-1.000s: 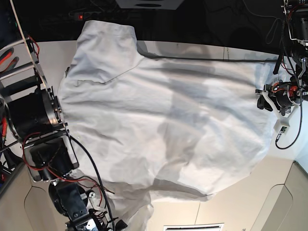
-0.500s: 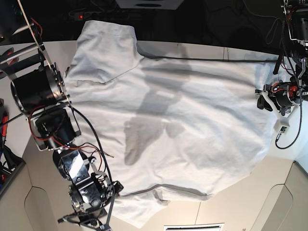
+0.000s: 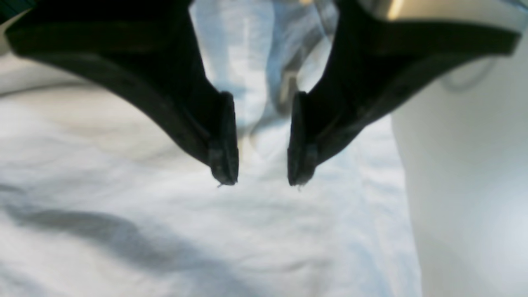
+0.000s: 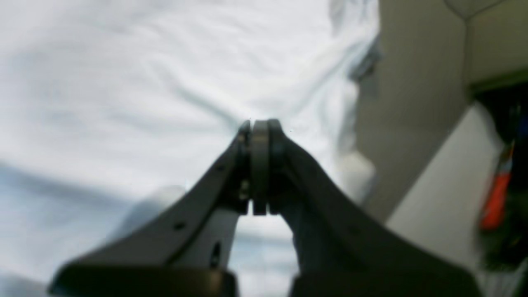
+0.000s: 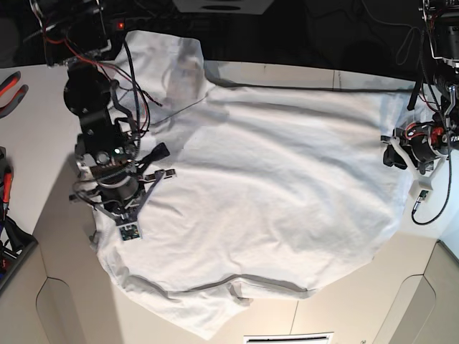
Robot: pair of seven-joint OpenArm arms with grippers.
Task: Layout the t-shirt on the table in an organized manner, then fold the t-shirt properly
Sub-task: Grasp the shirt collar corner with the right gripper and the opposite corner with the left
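The white t-shirt (image 5: 272,186) lies spread across the table (image 5: 36,122), wrinkled. One sleeve (image 5: 158,57) reaches past the far edge and another part (image 5: 208,315) hangs over the near edge. My right gripper (image 5: 115,202) stands over the shirt's left side. In the right wrist view it (image 4: 258,128) is shut, its tips in the air above the cloth (image 4: 123,82), with no fabric seen between them. My left gripper (image 5: 393,149) waits at the shirt's right edge. The left wrist view shows it (image 3: 262,177) open just above the fabric (image 3: 165,231), holding nothing.
A thin dark seam (image 5: 301,87) crosses the table's far side. Red-handled pliers (image 5: 11,82) lie at the left edge. Beige panels (image 5: 57,301) sit below the table's near edge. Cables (image 5: 423,93) hang by the left arm.
My right arm has swung from the near-left corner up over the shirt's left side, and its gripper has shut. The shirt's near-left part now lies flatter. The left arm has stayed still.
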